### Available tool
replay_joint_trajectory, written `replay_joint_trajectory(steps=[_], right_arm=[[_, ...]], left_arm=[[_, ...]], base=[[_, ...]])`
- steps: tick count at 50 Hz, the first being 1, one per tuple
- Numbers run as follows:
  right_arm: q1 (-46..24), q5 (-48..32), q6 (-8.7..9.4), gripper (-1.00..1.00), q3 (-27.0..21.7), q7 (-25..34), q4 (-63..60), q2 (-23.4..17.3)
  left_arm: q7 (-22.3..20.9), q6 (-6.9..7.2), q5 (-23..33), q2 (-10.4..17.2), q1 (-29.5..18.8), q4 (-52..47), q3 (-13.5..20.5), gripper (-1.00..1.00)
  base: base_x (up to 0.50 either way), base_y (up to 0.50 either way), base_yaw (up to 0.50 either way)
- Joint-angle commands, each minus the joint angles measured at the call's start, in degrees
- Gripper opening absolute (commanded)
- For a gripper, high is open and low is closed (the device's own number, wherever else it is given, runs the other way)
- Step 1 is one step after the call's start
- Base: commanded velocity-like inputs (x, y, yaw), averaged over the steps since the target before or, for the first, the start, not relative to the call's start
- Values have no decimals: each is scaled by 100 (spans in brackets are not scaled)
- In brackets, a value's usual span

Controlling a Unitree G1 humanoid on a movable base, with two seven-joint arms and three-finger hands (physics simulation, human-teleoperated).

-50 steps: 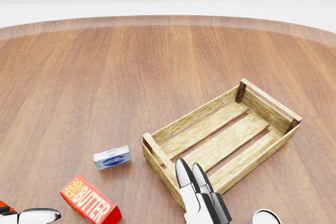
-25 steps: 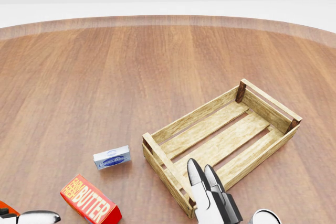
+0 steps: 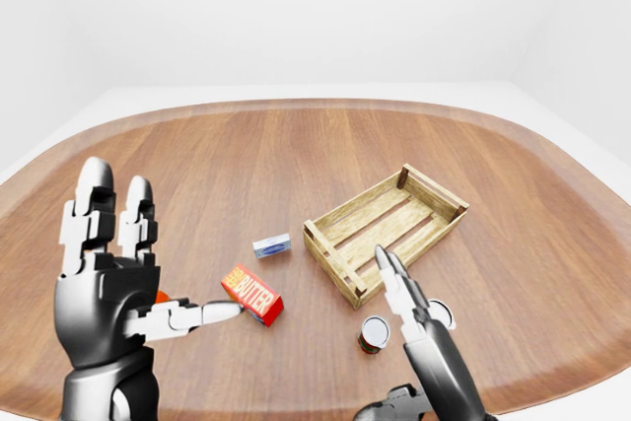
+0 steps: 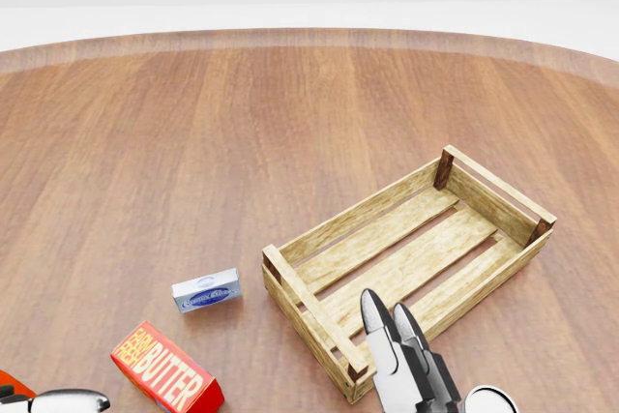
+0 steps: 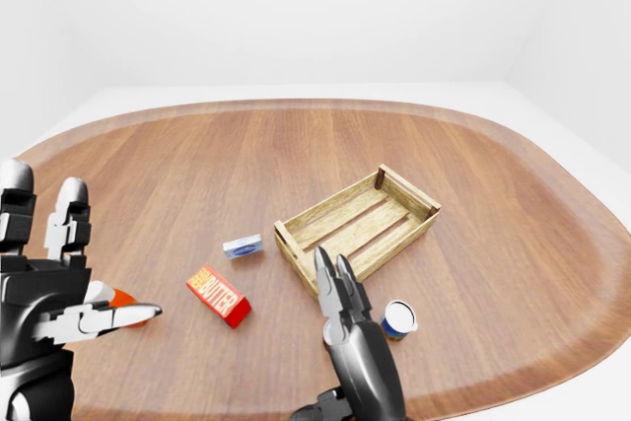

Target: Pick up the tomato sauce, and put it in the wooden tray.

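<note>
The main hazard is picking the wrong tin: two cans stand close together on either side of the right robot hand (image 3: 387, 261). The tomato sauce can (image 3: 374, 333) is just to the left of its palm in the left-eye view, and a blue-labelled can (image 5: 398, 319) sits just to the right, so a careless close could take the blue one or knock both over. The hand's fingers lie straight and nearly together, pointing up the view toward the wooden tray (image 3: 357, 199), and it holds nothing. Its fingertips sit beyond the can, near the tray's closest corner, so I judge it must draw back and lower. If it sweeps sideways instead, it may tip the can or nudge the tray. The tomato sauce is a short upright tin with a pale lid and a label that looks red and green. It is small in view, and the right-eye view hides it behind the hand. The left robot hand (image 3: 104, 283) is raised with its fingers spread and empty, well to the left beyond the butter box (image 3: 253, 295) on the worktop (image 3: 246, 165).
</note>
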Motion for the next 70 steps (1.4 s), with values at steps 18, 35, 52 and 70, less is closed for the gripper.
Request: replay_joint_trajectory(steps=[18,35,52,70], right_arm=[[154,-249,0,100,-494,495,310,433],[151,-350,0,100,-468,614,608,462],[227,-274,0,100,-523,539,768,465],[231,-247,0,100,-585,567,882,511]], left_arm=[[-17,0,-39,-13,8,-45,55,98],[-13,0,-32,-13,-15,-25,63,99],[13,0,16,10,-34,37,-3,99],[30,0,41,25,-26,62,-50,99]], base=[[0,0,0],[0,0,0],[0,0,0],[0,0,0]])
